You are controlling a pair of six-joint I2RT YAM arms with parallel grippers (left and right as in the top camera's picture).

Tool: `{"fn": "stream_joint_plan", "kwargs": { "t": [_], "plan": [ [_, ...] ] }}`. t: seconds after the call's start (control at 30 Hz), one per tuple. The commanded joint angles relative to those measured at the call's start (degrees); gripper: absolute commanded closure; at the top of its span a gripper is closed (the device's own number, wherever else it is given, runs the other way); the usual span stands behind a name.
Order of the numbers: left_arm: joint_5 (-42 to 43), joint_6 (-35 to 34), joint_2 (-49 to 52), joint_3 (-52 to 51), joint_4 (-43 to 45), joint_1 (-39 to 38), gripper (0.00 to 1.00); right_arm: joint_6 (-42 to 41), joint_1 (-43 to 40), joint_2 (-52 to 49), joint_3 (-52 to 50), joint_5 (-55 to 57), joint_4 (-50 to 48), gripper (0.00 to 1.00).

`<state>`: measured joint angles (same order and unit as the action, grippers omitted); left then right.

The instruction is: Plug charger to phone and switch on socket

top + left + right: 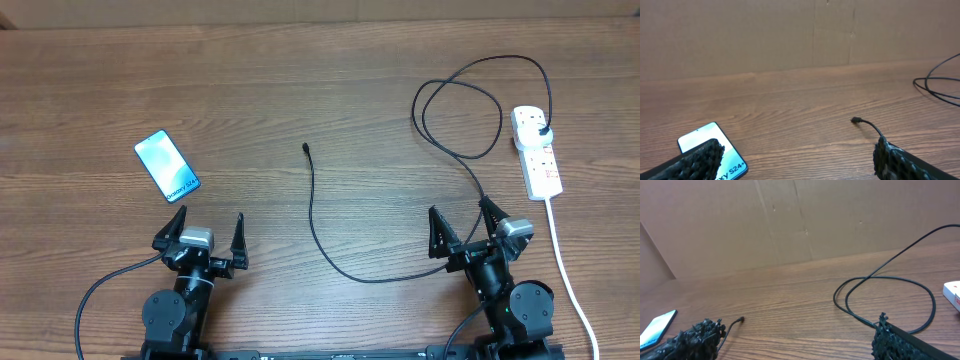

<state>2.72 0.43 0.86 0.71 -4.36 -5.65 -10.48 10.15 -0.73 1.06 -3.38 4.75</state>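
Note:
The phone (167, 165) lies flat at the left with its screen lit, its near end just ahead of my left gripper (211, 214); the left wrist view has the phone (699, 136) partly behind the left finger. The charger cable (313, 215) snakes across the middle, its connector tip (306, 149) free on the wood, apart from the phone. The tip (856, 120) also shows in the left wrist view and the tip (741, 319) in the right wrist view. The black plug (541, 131) sits in the white socket (537, 152) at the far right. Both the left gripper (797, 150) and the right gripper (459, 207) are open and hold nothing.
The cable makes a wide loop (890, 278) ahead of the right gripper (799, 325) and runs under that arm. The socket's thick white cord (565, 260) trails toward the front edge on the right. A brown cardboard wall (790, 35) stands behind the table.

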Motion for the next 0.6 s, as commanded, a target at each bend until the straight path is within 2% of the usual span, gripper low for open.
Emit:
{"fn": "stream_joint_plan", "kwargs": {
  "t": [0.0, 0.4, 0.57],
  "plan": [
    [-0.37, 0.87, -0.55, -0.44, -0.04, -0.26, 0.00, 0.09, -0.26, 0.57, -0.61, 0.72, -0.15, 0.00],
    [1.27, -0.79, -0.46, 1.55, -1.03, -0.26, 0.00, 0.09, -0.26, 0.57, -0.61, 0.70, -0.17, 0.00],
    [1.16, -0.39, 4.98, 6.84, -1.64, -0.26, 0.00, 0.09, -0.26, 0.57, -0.61, 0.70, -0.17, 0.00]
  ]
}}
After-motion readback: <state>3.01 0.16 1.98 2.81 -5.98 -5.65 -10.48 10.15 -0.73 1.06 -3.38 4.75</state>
